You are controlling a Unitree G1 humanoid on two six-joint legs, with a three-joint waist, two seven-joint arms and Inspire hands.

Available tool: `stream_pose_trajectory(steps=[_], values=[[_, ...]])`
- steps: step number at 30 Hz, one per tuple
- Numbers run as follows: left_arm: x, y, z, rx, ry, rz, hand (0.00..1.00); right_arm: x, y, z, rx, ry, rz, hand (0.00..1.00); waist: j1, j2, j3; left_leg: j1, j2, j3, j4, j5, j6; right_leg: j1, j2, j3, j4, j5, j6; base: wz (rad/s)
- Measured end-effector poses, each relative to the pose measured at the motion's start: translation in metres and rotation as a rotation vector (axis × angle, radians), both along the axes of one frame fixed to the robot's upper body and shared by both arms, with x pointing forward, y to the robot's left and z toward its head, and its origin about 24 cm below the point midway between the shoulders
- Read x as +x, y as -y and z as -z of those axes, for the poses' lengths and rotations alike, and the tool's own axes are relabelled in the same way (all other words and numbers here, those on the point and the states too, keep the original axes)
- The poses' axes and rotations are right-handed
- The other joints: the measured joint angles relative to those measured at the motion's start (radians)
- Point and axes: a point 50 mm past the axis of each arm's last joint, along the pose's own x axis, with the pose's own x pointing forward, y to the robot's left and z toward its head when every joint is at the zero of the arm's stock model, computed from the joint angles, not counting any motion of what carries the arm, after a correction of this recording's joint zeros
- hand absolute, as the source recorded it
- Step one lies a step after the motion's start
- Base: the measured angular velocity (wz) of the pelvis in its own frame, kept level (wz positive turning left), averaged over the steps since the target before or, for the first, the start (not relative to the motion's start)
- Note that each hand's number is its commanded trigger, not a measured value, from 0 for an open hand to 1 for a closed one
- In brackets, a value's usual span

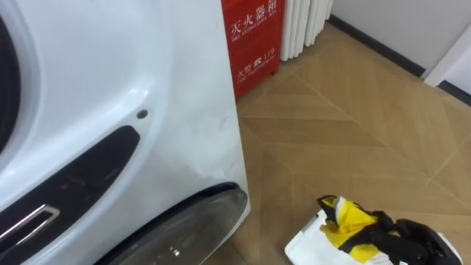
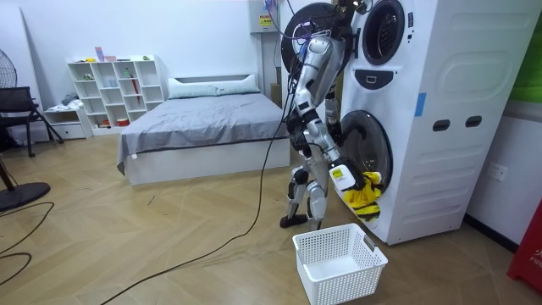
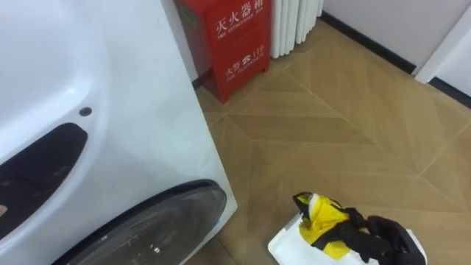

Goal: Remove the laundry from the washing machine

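The right hand (image 1: 403, 235) is clutching the yellow garment (image 1: 347, 219) low beside the washing machine (image 1: 110, 88). It is seemingly gripping only one bunch, so the cloth is risking slipping off and missing the basket (image 2: 339, 263).

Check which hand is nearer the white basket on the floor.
Right. The right hand, gripping the yellow cloth, hangs above the basket by the lower door. The left hand is held low, on the far side of the body.
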Motion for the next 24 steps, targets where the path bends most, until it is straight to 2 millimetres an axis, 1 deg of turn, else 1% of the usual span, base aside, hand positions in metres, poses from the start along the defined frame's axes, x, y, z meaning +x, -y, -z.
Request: stream_pose_trajectory(steps=[10, 16, 24], values=[[0.0015, 0.0011, -0.0004, -0.007, 0.018, 0.009, 0.0, 0.0004, -0.003, -0.0008, -0.009, 0.029, -0.023, 0.0, 0.0, 0.0, -0.0002, 0.0, 0.0, -0.012, 0.001, 0.0, 0.0, 0.007, -0.005, -0.011, -0.007, 0.0, 0.0, 0.03], [0.0023, 0.002, -0.0007, -0.008, 0.032, 0.02, 0.0, -0.0042, -0.0017, 0.0006, -0.023, 0.026, -0.013, 0.0, 0.0, -0.001, -0.0007, 0.0, 0.0, -0.026, 0.001, 0.001, 0.002, 0.012, -0.01, -0.023, -0.013, 0.0, 0.0, 0.05], [0.0028, 0.0016, -0.0012, -0.009, 0.046, 0.024, 0.0, -0.0046, -0.0009, -0.0018, -0.05, 0.037, 0.0, 0.0, -0.007, -0.007, -0.0019, 0.001, -0.003, -0.038, 0.006, 0.004, 0.006, 0.017, -0.017, -0.031, -0.014, -0.001, 0.001, 0.03]])
